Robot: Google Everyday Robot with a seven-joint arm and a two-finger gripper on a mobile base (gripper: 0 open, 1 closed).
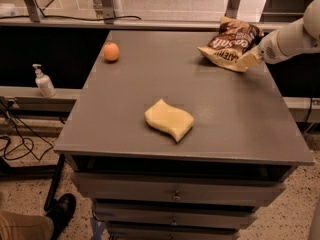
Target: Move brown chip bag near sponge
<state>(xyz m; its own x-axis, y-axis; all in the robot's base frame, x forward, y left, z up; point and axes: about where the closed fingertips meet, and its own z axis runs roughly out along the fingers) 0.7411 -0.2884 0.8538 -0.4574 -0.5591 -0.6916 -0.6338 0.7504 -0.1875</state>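
Observation:
The brown chip bag (231,43) is at the far right of the grey table (225,119), tilted with its tan end strip toward the front. My gripper (253,59) comes in from the right on a white arm and is shut on that tan end of the bag. The pale-yellow wavy sponge (169,119) lies flat near the table's front middle, well apart from the bag and the gripper.
A small round orange fruit (111,51) sits at the table's far left. A white pump bottle (44,81) stands on a ledge left of the table. Drawers (175,194) are below the front edge. A person's shoe (60,211) is on the floor at lower left.

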